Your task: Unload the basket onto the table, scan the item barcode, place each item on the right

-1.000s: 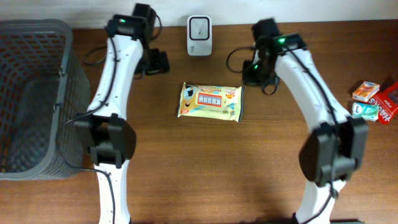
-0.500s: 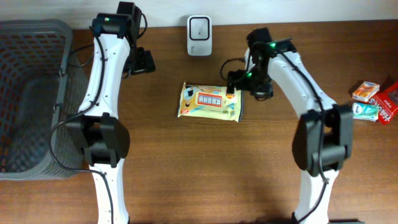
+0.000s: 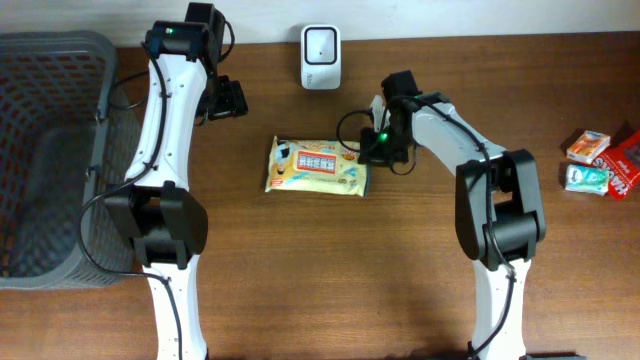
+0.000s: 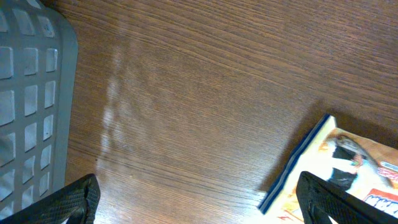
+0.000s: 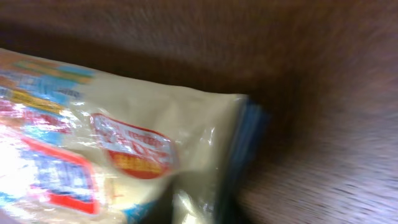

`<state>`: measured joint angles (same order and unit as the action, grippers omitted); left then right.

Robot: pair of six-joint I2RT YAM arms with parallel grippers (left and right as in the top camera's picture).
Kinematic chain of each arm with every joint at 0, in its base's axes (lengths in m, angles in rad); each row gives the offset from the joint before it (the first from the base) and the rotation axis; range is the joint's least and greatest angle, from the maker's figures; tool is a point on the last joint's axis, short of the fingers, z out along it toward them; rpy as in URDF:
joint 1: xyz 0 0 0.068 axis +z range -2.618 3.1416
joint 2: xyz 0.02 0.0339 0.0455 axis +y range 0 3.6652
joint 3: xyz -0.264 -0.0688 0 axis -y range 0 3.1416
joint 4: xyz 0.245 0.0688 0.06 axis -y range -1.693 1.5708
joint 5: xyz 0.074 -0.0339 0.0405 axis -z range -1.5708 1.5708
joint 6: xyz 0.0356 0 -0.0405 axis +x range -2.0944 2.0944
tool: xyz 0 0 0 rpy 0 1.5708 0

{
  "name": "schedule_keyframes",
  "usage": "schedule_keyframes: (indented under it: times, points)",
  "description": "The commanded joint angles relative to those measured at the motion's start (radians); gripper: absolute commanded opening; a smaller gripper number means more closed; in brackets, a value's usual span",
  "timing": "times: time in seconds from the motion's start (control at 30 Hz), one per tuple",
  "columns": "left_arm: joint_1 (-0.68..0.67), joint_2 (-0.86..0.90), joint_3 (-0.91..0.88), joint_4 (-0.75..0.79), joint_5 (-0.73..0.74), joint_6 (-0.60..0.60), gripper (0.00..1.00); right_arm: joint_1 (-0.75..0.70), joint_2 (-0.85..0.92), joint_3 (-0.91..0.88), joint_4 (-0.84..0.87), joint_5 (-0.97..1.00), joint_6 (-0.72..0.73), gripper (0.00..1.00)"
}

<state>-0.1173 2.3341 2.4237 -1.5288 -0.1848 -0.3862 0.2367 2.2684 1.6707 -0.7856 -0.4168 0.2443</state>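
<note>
Snack packet (image 3: 316,167) flat mid-table, at 6 o'clock from white scanner (image 3: 320,45); right gripper (image 3: 372,150) clenched, sitting at packet's 3 o'clock edge, packet stretching off to its 9 o'clock; cannot tell if edge is pinched; left gripper (image 3: 228,100) released, jaws wide, well apart, packet at its 4 o'clock; grey basket (image 3: 50,150) at table's 9 o'clock.
</note>
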Motion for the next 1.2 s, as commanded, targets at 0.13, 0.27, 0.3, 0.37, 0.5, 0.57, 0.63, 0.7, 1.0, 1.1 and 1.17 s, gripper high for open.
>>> schedule_keyframes:
  times: [0.13, 0.27, 0.3, 0.37, 0.5, 0.57, 0.63, 0.7, 1.0, 1.1, 1.17]
  points:
    - [0.003, -0.002, 0.005, -0.002, -0.014, -0.003, 0.99, -0.043, -0.095, 0.024, -0.076, 0.022, 0.052, 0.04]
    - [0.003, -0.002, 0.005, -0.002, -0.014, -0.003, 0.99, -0.128, -0.326, 0.036, -0.129, 0.242, 0.053, 0.04]
    - [0.003, -0.002, 0.005, -0.002, -0.014, -0.003, 0.99, -0.134, -0.359, 0.036, -0.147, 0.302, 0.053, 0.04]
    - [0.003, -0.002, 0.005, -0.002, -0.014, -0.003, 0.99, -0.137, -0.398, 0.036, -0.18, 0.348, 0.052, 0.04]
    - [0.003, -0.002, 0.005, -0.002, -0.014, -0.003, 0.99, -0.139, -0.425, 0.037, -0.194, 0.346, 0.053, 0.04]
    - [0.003, -0.002, 0.005, -0.002, -0.014, -0.003, 0.99, -0.139, -0.426, 0.037, -0.199, 0.321, 0.052, 0.04]
    - [0.003, -0.002, 0.005, -0.002, -0.014, -0.003, 0.99, -0.126, -0.413, 0.034, -0.206, 0.247, 0.007, 0.43]
    - [0.003, -0.002, 0.005, -0.002, -0.014, -0.003, 0.99, -0.079, -0.379, 0.034, -0.204, 0.229, -0.133, 0.75]
    - [0.002, -0.002, 0.005, -0.002, -0.014, -0.003, 0.99, 0.306, -0.113, 0.034, -0.114, 0.871, -0.274, 0.99]
    - [0.002, -0.002, 0.005, -0.002, -0.014, -0.003, 0.99, 0.332, -0.07, 0.034, -0.089, 0.869, -0.27, 0.99]
    - [0.003, -0.002, 0.005, -0.002, -0.014, -0.003, 0.99, 0.327, -0.042, 0.034, -0.082, 0.869, -0.27, 0.99]
